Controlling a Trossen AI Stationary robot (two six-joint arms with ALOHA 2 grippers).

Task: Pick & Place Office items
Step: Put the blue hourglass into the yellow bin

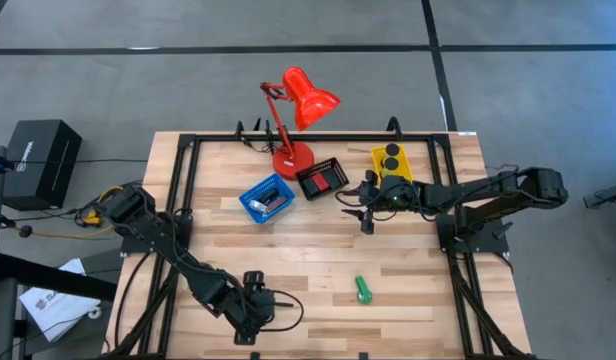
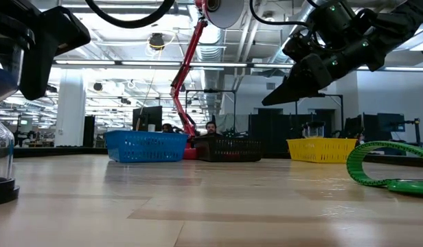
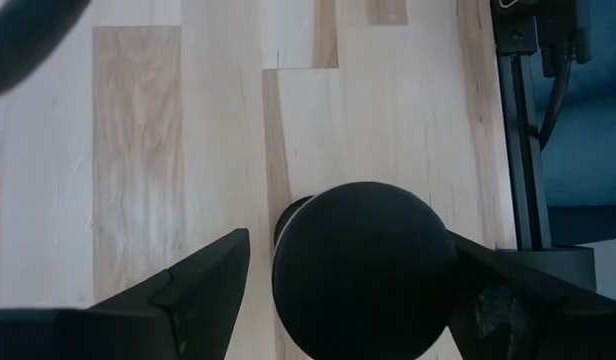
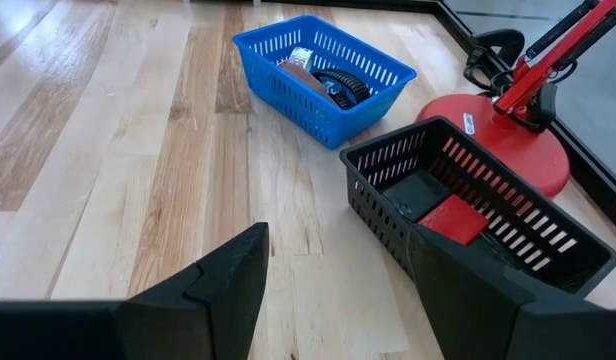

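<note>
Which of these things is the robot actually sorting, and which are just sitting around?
Job items: green looped band; black round piece between the left pincer's fingers; red block in the black tray; round pieces in the yellow tray.

Lying about: red desk lamp; black box on the floor.

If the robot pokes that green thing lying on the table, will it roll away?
Probably not. The green thing looks like a looped band with a flat part resting on the smooth wooden table, so a sideways push would more likely slide it. It looks small, so likely light. Nothing stands close enough to stop it.
</note>
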